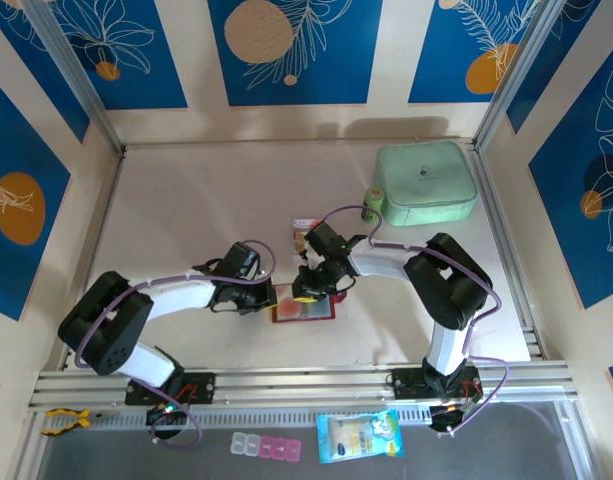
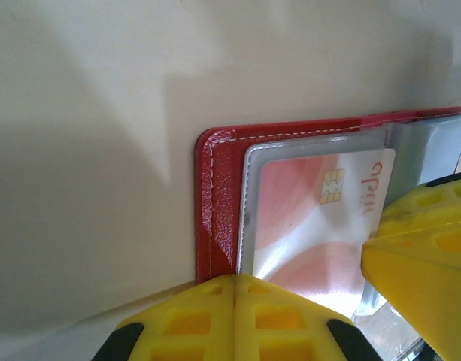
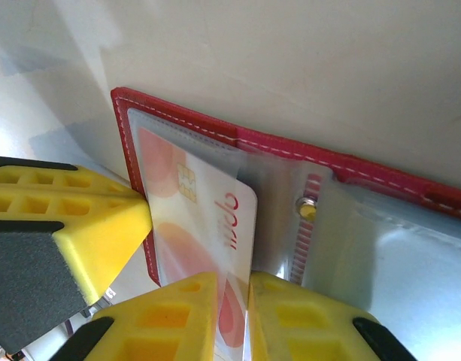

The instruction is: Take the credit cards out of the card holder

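The red card holder (image 1: 308, 312) lies open on the table between both arms, its clear sleeves facing up. In the left wrist view my left gripper (image 2: 235, 280) is shut, its tips pinching the card holder's (image 2: 215, 203) left edge. A red-and-white credit card (image 3: 204, 203) with a gold chip sticks partly out of a clear sleeve. My right gripper (image 3: 232, 282) is part open around that card's near end, above the card holder (image 3: 290, 147). Another small red-and-white card (image 1: 302, 227) lies on the table behind the grippers.
A mint-green case (image 1: 424, 182) stands at the back right. A blue packet (image 1: 358, 437) and small pill boxes (image 1: 266, 447) lie on the front ledge below the arm bases. Metal rails border the table on the left and right.
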`<state>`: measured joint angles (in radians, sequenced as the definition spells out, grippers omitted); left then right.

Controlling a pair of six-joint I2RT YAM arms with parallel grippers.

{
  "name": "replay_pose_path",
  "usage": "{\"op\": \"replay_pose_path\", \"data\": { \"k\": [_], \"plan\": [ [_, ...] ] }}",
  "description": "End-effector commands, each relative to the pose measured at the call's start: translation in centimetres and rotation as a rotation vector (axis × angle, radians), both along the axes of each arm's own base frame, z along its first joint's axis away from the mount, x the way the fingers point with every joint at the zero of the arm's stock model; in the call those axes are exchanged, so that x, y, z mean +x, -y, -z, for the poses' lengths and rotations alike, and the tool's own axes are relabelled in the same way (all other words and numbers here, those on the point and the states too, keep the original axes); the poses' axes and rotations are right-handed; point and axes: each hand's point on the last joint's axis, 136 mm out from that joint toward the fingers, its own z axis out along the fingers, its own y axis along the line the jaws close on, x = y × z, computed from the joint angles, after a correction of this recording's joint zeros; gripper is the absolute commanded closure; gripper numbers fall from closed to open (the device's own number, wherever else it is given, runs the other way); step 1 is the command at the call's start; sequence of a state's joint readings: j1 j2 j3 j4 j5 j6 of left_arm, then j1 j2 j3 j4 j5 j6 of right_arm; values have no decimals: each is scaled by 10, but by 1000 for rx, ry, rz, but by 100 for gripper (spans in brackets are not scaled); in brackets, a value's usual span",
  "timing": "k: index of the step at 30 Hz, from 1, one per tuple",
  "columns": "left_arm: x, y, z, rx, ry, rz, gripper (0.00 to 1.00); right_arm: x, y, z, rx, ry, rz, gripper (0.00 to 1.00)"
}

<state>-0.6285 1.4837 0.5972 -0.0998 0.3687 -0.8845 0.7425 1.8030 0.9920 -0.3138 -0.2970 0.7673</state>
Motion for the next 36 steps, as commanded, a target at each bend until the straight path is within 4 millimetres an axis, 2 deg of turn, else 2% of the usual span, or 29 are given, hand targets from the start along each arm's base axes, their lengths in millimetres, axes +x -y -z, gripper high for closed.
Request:
{"op": "replay_pose_path", "data": {
  "k": [1, 12, 26, 36],
  "plan": [
    [-7, -6, 12, 18, -42, -6, 100, -8, 2, 6, 7, -52, 2, 81],
    [-9, -10, 13, 35, -47, -5, 100, -7, 3, 4, 43, -55, 25, 86],
    [-11, -12, 14, 45, -53, -7, 100, -5, 11, 0, 84, -52, 79, 85],
    [-11, -12, 13, 47, -58, -8, 100, -8, 3, 5, 126, -86, 60, 84]
  ]
}}
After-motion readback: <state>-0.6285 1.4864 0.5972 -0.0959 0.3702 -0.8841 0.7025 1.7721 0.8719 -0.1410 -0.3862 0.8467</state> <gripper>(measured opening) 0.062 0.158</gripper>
